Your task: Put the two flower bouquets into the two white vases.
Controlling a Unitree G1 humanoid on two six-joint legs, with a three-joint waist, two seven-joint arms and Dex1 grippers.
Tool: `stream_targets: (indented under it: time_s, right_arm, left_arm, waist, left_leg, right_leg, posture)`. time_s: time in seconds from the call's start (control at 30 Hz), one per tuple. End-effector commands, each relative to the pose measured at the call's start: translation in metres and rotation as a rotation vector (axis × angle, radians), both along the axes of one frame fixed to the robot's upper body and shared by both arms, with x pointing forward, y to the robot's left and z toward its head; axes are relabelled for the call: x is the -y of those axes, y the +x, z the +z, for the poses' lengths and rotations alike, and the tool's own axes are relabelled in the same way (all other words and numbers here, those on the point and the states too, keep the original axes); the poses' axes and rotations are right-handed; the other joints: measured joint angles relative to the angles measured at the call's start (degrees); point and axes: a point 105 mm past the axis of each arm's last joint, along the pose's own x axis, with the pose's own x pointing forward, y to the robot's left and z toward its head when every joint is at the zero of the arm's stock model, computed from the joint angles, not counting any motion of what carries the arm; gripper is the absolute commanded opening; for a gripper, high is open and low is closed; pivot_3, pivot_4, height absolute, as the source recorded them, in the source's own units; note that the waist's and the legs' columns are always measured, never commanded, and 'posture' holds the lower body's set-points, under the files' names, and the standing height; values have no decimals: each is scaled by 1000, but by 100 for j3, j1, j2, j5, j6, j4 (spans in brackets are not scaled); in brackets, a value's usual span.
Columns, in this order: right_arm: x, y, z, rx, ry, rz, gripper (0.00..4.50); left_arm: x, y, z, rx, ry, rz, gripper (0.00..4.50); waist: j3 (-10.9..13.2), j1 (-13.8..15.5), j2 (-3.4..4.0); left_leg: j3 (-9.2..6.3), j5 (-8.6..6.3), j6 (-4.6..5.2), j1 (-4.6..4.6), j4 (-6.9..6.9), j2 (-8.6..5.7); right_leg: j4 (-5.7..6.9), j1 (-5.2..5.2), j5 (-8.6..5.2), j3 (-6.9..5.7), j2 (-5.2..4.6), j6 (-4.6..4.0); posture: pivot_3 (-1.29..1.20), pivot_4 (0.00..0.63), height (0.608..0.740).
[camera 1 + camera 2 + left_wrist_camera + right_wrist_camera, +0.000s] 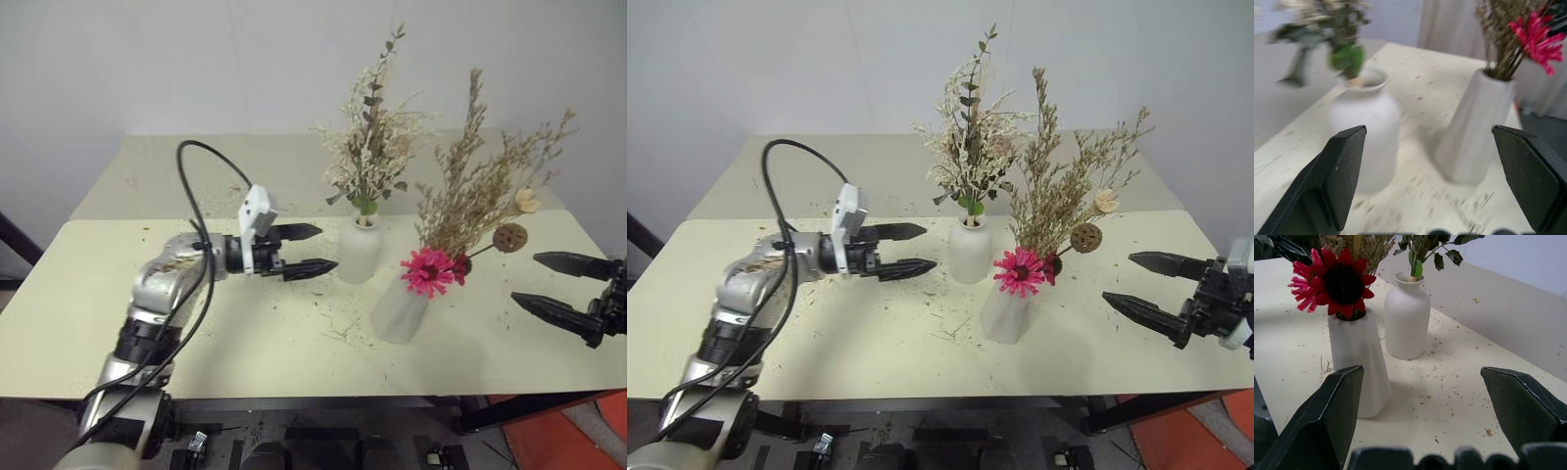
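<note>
A cream-white bouquet (370,147) stands upright in the rounded white vase (359,249) at the table's middle. Just right of it, the tapered white vase (400,311) holds the tan grass bouquet (480,191) with its magenta daisy (427,270). My left gripper (311,250) hangs open just left of the rounded vase, fingers pointing at it, nothing between them. My right gripper (549,284) is open and empty near the table's right edge, pointing toward the tapered vase. Both vases show in the left wrist view (1365,142) (1471,132) and in the right wrist view (1406,318) (1359,367).
The cream table (147,323) is strewn with small dried flower bits around the vases. A black cable (196,201) loops over my left arm. A pale wall rises behind the table's far edge.
</note>
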Motion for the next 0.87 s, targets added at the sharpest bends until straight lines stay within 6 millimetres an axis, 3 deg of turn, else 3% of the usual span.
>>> stream_targets:
  time_s: [0.03, 0.17, 0.37, 0.57, 0.87]
  right_arm:
    - [0, 0, 8, 35, -28, 12, 4500]
    - [1, -1, 5, 27, -24, 14, 4500]
    - [2, -1, 5, 21, -20, 14, 4500]
    - [1, -1, 3, 15, -16, 16, 4500]
    - [0, -1, 3, 11, -18, 18, 4500]
  left_arm:
    - [-25, -3, 26, 88, -25, 84, 4479]
    - [-62, -14, 40, 102, -54, 189, 4479]
    - [-86, -44, 34, 64, 17, 171, 4479]
    - [-94, -67, 35, 60, 4, 97, 4479]
    - [-92, -70, 33, 51, 10, 95, 4479]
  waist:
    - [0, -6, 0]
    - [0, -15, 0]
    - [1, -10, -1]
    - [1, 3, -2]
    - [1, -2, -2]
  left_leg:
    - [0, 0, 0, 0, 0, 1]
    - [1, -1, 1, 0, 0, 2]
    - [2, -1, 1, 1, -2, 4]
    - [2, -1, 1, 2, -3, 6]
    - [3, -1, 1, 2, -5, 7]
  right_leg:
    - [0, 0, 0, 0, 0, 0]
    - [-1, 0, 0, 1, -2, 0]
    - [0, 0, 0, 2, -1, -1]
    - [0, 0, -1, -1, -1, -3]
    - [-1, 0, -1, 0, -1, -4]
  posture:
    - [0, 150, 740]
    - [0, 150, 740]
    - [0, 150, 740]
    - [0, 150, 740]
    - [0, 150, 740]
